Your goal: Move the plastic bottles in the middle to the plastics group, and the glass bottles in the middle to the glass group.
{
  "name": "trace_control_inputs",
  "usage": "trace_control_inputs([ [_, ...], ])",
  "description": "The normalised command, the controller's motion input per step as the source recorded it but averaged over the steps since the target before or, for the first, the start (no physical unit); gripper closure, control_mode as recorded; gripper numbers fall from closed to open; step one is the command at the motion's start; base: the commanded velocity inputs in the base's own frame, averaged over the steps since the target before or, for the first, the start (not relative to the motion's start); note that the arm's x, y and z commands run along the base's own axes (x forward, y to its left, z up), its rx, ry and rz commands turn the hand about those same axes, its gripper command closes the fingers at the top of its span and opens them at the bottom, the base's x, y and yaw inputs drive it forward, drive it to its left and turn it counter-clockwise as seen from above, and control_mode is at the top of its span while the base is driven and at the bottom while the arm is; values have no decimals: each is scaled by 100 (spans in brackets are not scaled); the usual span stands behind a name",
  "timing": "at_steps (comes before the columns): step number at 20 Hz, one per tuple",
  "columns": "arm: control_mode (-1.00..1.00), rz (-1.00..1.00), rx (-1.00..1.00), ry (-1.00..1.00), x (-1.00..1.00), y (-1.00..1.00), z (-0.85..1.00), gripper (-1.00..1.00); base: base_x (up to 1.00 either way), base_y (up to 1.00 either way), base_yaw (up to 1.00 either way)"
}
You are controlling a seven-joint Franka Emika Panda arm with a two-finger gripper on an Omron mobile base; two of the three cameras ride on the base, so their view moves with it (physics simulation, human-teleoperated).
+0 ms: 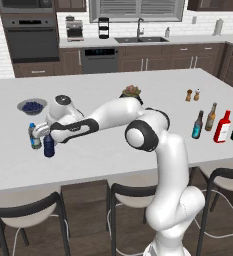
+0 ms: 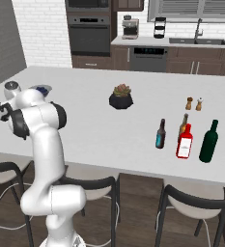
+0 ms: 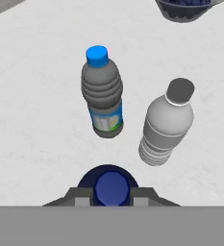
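The stout navy-blue plastic bottle stands on the white counter at the far left, its cap right under the hand. My gripper is shut on its neck, a fingertip on each side. Just beyond it stand the plastics group: a clear water bottle with a blue label and a pale whitish bottle. Far right stand the slim dark bottle with a teal label, the red squarish bottle, the amber bottle and the dark green bottle, all close together.
A bowl of blueberries sits behind the water bottles. A potted succulent stands mid-counter and two small shakers behind the glass bottles. Bar stools line the counter's near edge.
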Motion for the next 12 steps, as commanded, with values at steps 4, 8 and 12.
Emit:
trace_control_inputs([
  [4, -100, -1, -9, 0, 20, 8, 0, 100, 0, 0, 0],
  [8, -100, 0, 0, 0, 12, 6, -6, 100, 0, 0, 0],
  [12, -100, 0, 0, 0, 1, 1, -21, 100, 0, 0, 0],
])
